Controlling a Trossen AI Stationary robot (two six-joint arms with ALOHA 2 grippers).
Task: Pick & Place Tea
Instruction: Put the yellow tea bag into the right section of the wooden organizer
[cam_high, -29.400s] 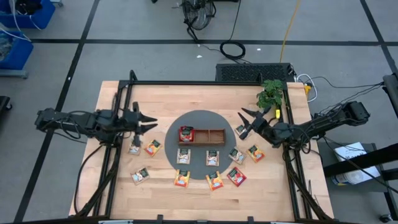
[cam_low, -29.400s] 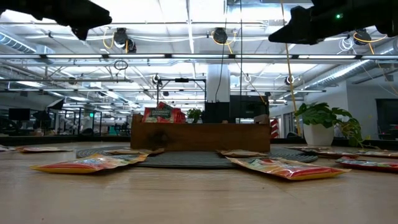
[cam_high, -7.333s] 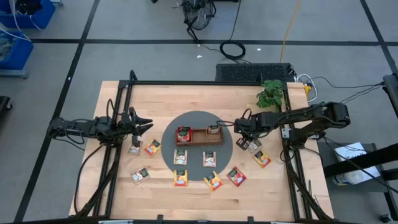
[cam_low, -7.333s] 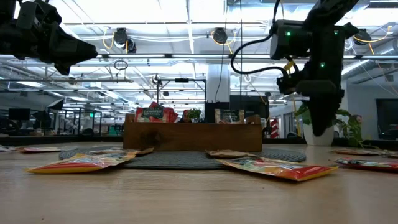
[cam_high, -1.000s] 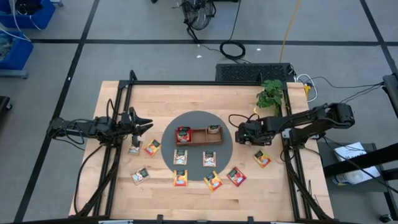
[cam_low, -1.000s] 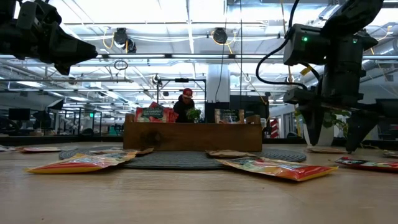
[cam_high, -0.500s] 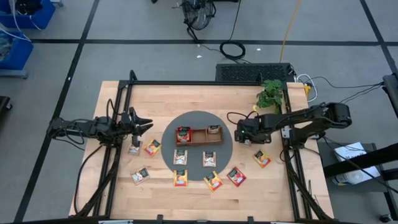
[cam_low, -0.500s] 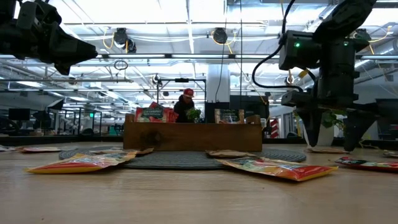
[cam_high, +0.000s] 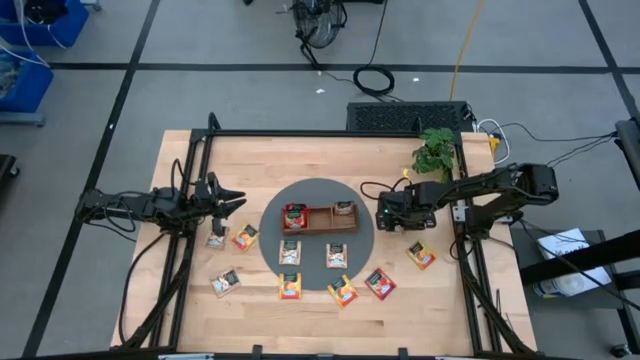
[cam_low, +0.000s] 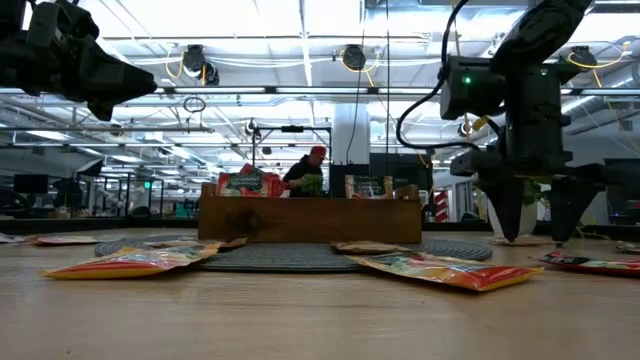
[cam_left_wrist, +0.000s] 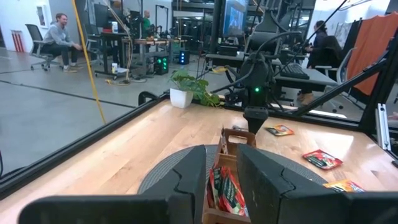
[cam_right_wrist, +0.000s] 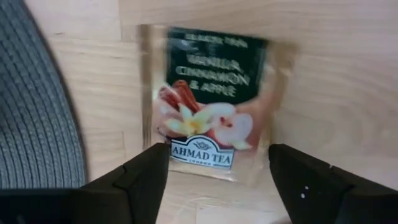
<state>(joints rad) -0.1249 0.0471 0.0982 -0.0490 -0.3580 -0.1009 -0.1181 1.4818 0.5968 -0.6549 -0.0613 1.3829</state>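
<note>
Right gripper (cam_right_wrist: 214, 171) sits low over a flat, glossy square tea packet (cam_right_wrist: 211, 102), dark-topped with flower print, lying on pale wood grain just beside the ribbed grey round mat (cam_high: 318, 232); its dark fingers (cam_right_wrist: 140, 177) stand wide apart, straddling the packet without gripping. More packets (cam_high: 334, 256) lie loose on mat and table; a few stand in the wooden tray (cam_high: 322, 217). Left gripper (cam_high: 232, 196) waits over the table's left side, fingers slightly parted, empty. A potted plant (cam_high: 435, 150) stands behind.
</note>
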